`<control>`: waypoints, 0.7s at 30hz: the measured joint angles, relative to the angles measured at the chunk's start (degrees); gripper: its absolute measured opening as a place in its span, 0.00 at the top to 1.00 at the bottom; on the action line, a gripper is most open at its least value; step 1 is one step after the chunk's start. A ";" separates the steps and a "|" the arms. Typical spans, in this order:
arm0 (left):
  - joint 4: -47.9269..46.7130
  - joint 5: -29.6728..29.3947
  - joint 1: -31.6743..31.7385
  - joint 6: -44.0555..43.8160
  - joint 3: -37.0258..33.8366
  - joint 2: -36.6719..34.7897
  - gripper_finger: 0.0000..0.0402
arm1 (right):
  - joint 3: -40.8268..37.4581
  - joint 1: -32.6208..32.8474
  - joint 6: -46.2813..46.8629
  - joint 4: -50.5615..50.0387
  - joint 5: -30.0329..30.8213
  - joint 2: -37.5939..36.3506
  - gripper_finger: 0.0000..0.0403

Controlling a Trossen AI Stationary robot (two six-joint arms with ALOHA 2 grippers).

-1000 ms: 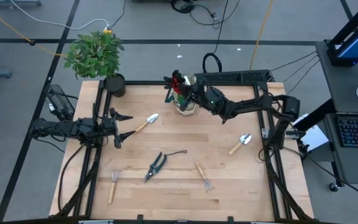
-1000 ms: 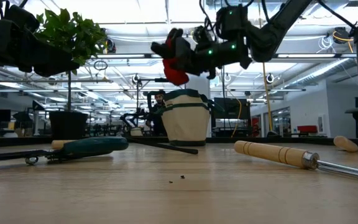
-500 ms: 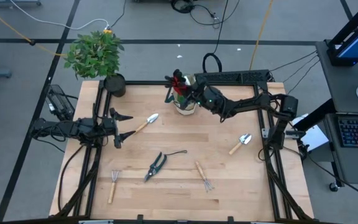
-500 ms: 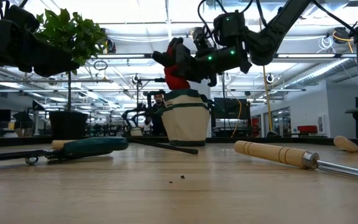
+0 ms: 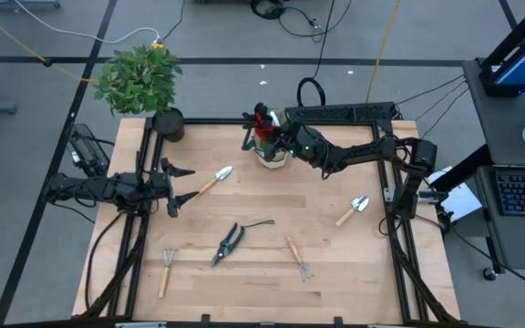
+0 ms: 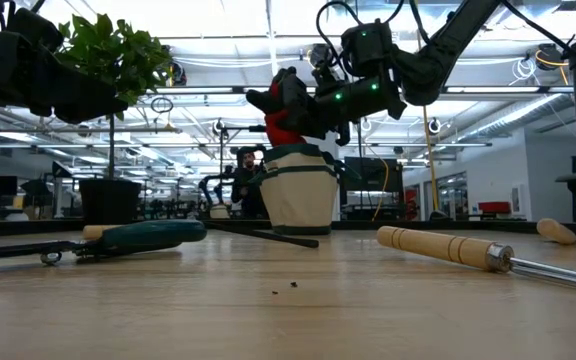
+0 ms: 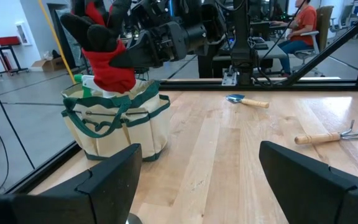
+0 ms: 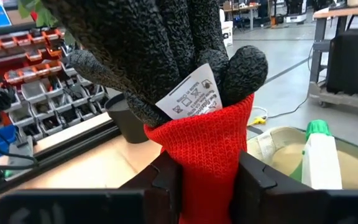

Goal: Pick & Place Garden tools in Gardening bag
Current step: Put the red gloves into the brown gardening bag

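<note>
My right gripper (image 5: 277, 137) is over the beige gardening bag (image 5: 270, 153) at the table's far middle, shut on a red-and-black glove (image 6: 284, 108). The glove's red cuff hangs at the bag's mouth (image 7: 107, 93). A green-capped sprayer (image 8: 319, 155) stands inside the bag. On the table lie two trowels (image 5: 213, 179) (image 5: 352, 210), dark shears (image 5: 231, 241) and two little rakes (image 5: 166, 271) (image 5: 298, 258). My left gripper (image 5: 173, 187) waits open at the table's left edge. My right gripper pinches the glove's red cuff (image 8: 207, 155) between its two fingers (image 8: 166, 180). The fingers come level from the table's right side. The glove's black fingers (image 8: 142, 50) stick up past the gripper and the cuff hangs down over the bag; whether it touches the bag I cannot tell.
A leafy plant (image 5: 139, 77) in a black pot (image 5: 168, 124) stands at the table's far left corner. Bare wood lies between the bag and the tools near the front. People sit in the room beyond the table (image 7: 300, 25).
My right gripper has sunk a little toward the bag and rolled slightly; the glove has come lower with it, its red cuff now nearer the bag's mouth.
</note>
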 joint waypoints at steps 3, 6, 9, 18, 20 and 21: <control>0.00 0.00 -0.01 0.00 0.00 0.00 0.17 | 0.00 0.00 0.36 0.01 0.00 0.00 0.79; 0.00 0.00 -0.01 0.01 0.00 0.00 0.17 | 0.00 0.00 0.32 -0.01 0.00 0.00 0.79; 0.00 0.00 -0.02 0.02 0.00 0.00 0.17 | 0.00 0.00 0.30 0.01 0.00 0.00 0.79; -0.01 0.00 -0.02 0.04 0.00 0.00 0.17 | 0.00 0.00 0.27 0.01 -0.02 0.00 0.77; 0.00 0.00 0.00 0.04 0.00 0.00 0.17 | 0.00 0.00 0.26 0.00 -0.02 0.00 0.75; 0.00 0.00 -0.01 0.04 0.00 0.00 0.17 | 0.00 0.00 0.26 0.00 -0.02 0.00 0.73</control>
